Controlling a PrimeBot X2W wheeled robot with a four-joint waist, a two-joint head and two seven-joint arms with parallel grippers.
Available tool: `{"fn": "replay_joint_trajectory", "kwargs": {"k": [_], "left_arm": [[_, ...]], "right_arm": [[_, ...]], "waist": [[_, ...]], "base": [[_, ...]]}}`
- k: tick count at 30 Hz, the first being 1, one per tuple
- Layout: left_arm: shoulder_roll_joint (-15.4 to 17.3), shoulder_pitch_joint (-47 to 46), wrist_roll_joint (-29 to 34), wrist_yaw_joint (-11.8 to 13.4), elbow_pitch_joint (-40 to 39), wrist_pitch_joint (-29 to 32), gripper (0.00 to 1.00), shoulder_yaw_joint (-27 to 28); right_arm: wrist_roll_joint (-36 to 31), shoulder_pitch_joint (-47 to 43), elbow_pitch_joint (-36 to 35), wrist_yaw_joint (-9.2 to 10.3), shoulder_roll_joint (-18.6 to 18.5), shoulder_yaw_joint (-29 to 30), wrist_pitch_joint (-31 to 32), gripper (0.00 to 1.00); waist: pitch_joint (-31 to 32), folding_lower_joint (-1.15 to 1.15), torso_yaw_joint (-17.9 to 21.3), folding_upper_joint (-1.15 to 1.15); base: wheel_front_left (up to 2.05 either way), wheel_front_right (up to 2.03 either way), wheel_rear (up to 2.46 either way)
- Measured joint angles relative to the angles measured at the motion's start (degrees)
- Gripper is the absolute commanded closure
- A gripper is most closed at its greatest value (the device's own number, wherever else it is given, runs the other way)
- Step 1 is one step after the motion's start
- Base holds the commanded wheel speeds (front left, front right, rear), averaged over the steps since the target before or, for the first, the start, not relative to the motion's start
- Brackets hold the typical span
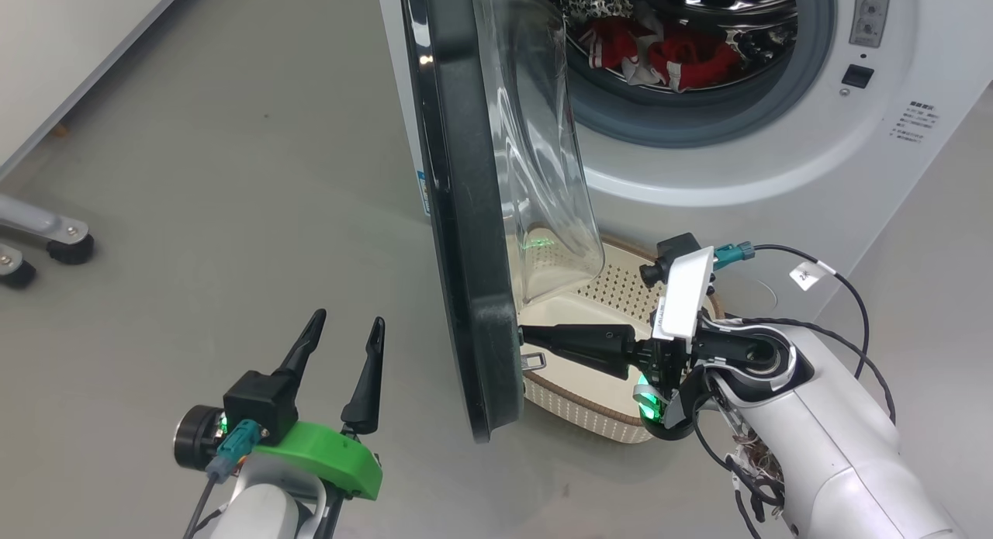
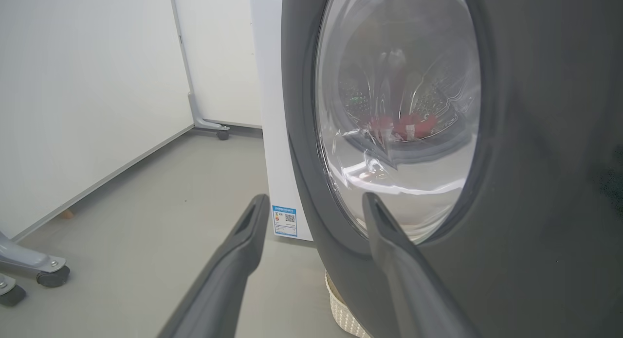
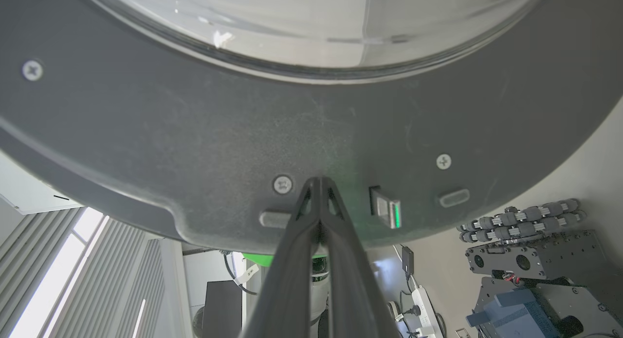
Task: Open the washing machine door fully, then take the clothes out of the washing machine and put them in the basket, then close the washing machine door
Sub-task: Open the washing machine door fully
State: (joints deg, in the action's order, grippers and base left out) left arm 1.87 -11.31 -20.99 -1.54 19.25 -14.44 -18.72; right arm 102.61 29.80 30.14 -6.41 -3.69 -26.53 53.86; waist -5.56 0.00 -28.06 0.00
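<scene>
The white washing machine (image 1: 776, 159) fills the upper right of the head view. Its door (image 1: 458, 213) stands about half open, edge-on to me, the glass bowl (image 1: 543, 151) bulging toward the drum. Red and white clothes (image 1: 659, 54) lie in the drum and show through the glass (image 2: 404, 126). The cream basket (image 1: 589, 403) sits on the floor below the door. My right gripper (image 1: 524, 336) is shut, its tips (image 3: 320, 182) against the door's inner rim beside the latch (image 3: 387, 212). On the door's outer side my left gripper (image 1: 348, 319) (image 2: 314, 199) is open and empty.
Wheeled stand legs (image 1: 46, 244) and a white wall panel (image 2: 87, 95) lie to the left across grey floor. A blue label (image 2: 284, 221) marks the machine's lower corner. Beyond the door's edge, the right wrist view shows the robot base with roller wheels (image 3: 525, 221).
</scene>
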Motion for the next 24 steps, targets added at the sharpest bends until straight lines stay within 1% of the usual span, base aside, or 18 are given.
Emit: {"fn": "replay_joint_trajectory", "kwargs": {"k": [7,15,18,21,22,23,24], "left_arm": [[0.03,0.76,0.00,0.25,-0.63,0.00,0.00,1.56],[0.03,0.79,0.21,0.26,-0.65,0.00,0.00,2.12],[0.03,0.81,0.97,0.33,-0.65,0.00,0.00,2.26],[0.03,0.88,1.01,0.51,-0.65,0.00,0.00,2.70],[0.03,0.92,1.01,0.53,-0.65,0.00,0.00,2.85],[0.03,0.94,1.02,0.54,-0.64,0.00,0.00,2.89],[0.03,1.00,1.05,0.54,-0.64,0.00,0.00,2.96]], "right_arm": [[1.35,-1.40,-0.55,-0.01,0.18,1.90,-2.72,1.00],[3.61,-4.73,-2.36,-0.09,0.16,8.02,-7.42,1.00],[3.69,-6.60,-3.36,-0.21,0.03,9.80,-9.33,1.00],[3.08,-8.58,-4.31,-0.54,-0.87,10.99,-11.59,1.00],[2.99,-9.25,-4.74,-0.54,-1.14,11.71,-12.41,0.89],[2.99,-9.90,-5.16,-0.54,-1.37,12.47,-13.11,0.89],[2.78,-10.60,-5.63,-0.54,-1.63,13.05,-14.17,0.58]], "waist": [[-0.24,0.00,1.32,0.00],[-0.13,0.00,3.77,0.00],[0.13,0.00,4.61,0.00],[0.35,0.00,5.35,0.00],[0.41,0.00,5.59,0.00],[0.47,0.00,5.80,0.00],[0.56,0.00,6.00,0.00]], "base": [[0.00,0.00,0.00],[0.00,0.00,0.00],[0.00,0.00,0.00],[0.00,0.00,0.00],[0.00,0.00,0.00],[0.00,0.00,0.00],[0.00,0.00,0.00]]}}
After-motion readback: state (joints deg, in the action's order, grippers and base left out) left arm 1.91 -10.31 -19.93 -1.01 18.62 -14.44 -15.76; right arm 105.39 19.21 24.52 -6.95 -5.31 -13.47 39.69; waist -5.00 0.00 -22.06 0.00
